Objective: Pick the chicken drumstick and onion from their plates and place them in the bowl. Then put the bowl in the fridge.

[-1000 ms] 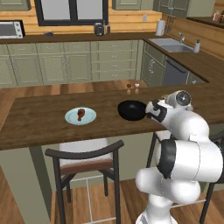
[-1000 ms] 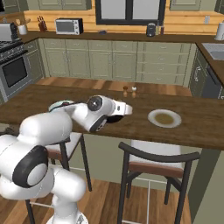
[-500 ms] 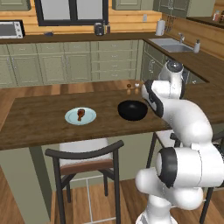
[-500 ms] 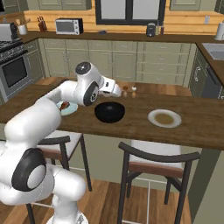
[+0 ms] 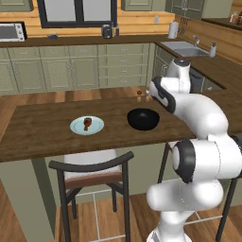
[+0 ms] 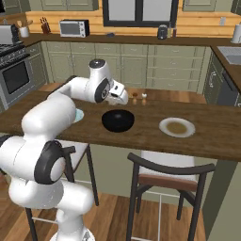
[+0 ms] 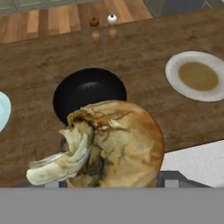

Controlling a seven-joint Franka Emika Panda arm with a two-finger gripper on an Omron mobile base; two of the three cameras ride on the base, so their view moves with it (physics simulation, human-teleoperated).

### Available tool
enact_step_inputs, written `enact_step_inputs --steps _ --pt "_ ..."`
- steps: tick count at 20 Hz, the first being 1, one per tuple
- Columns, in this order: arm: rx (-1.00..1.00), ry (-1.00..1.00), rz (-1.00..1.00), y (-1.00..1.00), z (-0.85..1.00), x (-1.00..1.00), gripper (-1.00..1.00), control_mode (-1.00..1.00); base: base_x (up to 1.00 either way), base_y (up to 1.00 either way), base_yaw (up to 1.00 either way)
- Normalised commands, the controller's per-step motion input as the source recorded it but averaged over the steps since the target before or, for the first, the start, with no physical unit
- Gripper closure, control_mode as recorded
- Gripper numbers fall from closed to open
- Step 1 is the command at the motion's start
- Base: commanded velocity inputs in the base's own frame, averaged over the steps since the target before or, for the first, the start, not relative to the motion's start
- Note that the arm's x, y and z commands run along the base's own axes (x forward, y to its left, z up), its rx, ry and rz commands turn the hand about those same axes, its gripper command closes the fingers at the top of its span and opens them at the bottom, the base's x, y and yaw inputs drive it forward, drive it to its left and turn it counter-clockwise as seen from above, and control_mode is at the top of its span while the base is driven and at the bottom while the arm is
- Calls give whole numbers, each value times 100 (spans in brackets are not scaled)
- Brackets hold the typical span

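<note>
we see two small shakers [image 5: 142, 96] standing side by side at the wooden counter's [image 5: 42, 134] far edge, and a dark chair [image 5: 92, 177] tucked below its near edge.

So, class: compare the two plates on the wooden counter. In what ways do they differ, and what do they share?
The pale blue plate carries the chicken drumstick; the white plate carries no food, only a tan round centre. The blue plate lies on the robot's left of the black bowl, the white plate on its right. Both are flat, round and rest on the counter.
</note>
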Motion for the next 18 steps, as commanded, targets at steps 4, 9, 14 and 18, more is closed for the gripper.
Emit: enact_step_inputs --steps 4,9,14,18 --pt "6 17 0 6 -47 20 100 -100 0 0 0" --pt "0 11 0 9 -29 21 100 -100 0 0 0" --pt "0 9 0 14 -37 21 100 -100 0 0 0" --pt "0 3 0 13 -60 3 100 -100 0 0 0"
